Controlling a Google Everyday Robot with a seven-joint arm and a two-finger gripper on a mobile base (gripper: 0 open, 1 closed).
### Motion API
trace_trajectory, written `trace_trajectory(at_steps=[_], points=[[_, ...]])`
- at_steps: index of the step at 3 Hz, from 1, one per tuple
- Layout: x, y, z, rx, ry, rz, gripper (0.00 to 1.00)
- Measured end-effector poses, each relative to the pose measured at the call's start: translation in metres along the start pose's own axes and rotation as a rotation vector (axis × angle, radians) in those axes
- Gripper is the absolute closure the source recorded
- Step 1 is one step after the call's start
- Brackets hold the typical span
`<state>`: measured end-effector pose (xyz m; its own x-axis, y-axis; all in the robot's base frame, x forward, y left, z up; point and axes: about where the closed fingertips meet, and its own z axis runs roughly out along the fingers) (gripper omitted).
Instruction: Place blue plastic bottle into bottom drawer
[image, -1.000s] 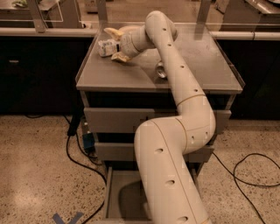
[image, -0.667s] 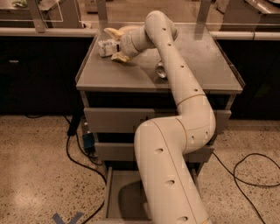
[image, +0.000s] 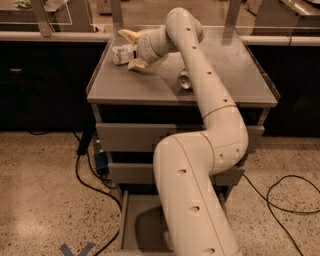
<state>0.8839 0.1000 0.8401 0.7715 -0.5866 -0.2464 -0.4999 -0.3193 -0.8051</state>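
Note:
The blue plastic bottle (image: 123, 53), clear with a whitish label, lies on its side at the back left of the grey cabinet top (image: 150, 85). My gripper (image: 132, 49) reaches over the top from the right. It is open, with one yellowish finger (image: 129, 34) behind the bottle and the other (image: 136, 64) in front of it. The far finger stands apart from the bottle. The bottom drawer (image: 136, 225) is pulled out at floor level, its grey floor partly hidden by my arm.
A shiny metal can (image: 184, 80) lies on the cabinet top beside my arm. The two upper drawers (image: 130, 137) are closed. Black cables (image: 85, 175) run on the floor at left and right. Blue tape (image: 77, 248) marks the floor. Dark counters stand behind.

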Motion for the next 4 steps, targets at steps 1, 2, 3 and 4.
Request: trace_trajectory(at_steps=[1,2,3,4], points=[[-0.003,-0.004,-0.004,0.000,0.000,0.000,0.00],[-0.004,-0.008,-0.006,0.000,0.000,0.000,0.00],[-0.060,-0.059,-0.036,-0.016,0.017,-0.165,0.00],[-0.074,-0.078,-0.056,0.007,0.018,-0.186,0.00]])
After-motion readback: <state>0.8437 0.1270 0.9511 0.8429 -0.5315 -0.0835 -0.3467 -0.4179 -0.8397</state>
